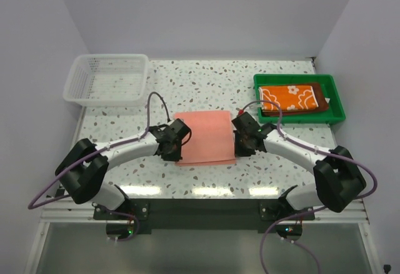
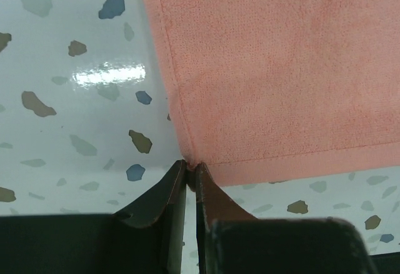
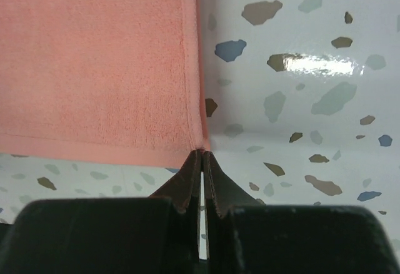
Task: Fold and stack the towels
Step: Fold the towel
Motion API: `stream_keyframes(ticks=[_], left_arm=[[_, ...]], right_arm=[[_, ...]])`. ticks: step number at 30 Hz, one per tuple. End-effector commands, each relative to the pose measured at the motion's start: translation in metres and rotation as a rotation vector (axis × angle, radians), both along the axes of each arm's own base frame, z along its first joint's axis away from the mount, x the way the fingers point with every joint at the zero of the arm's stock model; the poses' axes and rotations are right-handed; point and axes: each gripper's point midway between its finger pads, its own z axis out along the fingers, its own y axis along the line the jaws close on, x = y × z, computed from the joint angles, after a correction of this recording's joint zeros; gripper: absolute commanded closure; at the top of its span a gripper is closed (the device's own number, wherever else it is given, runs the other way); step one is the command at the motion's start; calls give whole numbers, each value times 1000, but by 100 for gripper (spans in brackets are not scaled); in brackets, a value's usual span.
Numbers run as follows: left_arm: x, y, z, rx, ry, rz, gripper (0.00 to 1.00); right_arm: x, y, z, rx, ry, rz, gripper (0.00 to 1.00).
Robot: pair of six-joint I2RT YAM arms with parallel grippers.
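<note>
A salmon pink towel (image 1: 205, 137) lies folded in half in the middle of the table. My left gripper (image 1: 178, 157) is shut on its near left corner, and the left wrist view shows the corner (image 2: 187, 156) pinched between the gripper (image 2: 192, 164) tips. My right gripper (image 1: 237, 153) is shut on the near right corner; in the right wrist view the hem (image 3: 199, 137) meets the closed gripper (image 3: 202, 153). An orange towel with white flowers (image 1: 290, 97) lies folded on a dark brown towel (image 1: 321, 101) at the back right.
The two folded towels lie in a green tray (image 1: 337, 102) at the back right. A white mesh basket (image 1: 106, 79) stands at the back left. White walls close in the speckled table (image 1: 206, 83) on three sides.
</note>
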Motion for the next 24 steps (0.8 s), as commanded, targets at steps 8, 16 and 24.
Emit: stream_keyframes(ticks=[8, 16, 24], left_arm=[[-12, 9, -30, 45, 52, 12, 99], [-12, 11, -28, 44, 45, 18, 97], [-1, 4, 3, 7, -10, 38, 100]], right_arm=[[-11, -11, -38, -52, 66, -24, 100], [-15, -10, -43, -38, 81, -23, 100], [-3, -5, 9, -9, -7, -9, 100]])
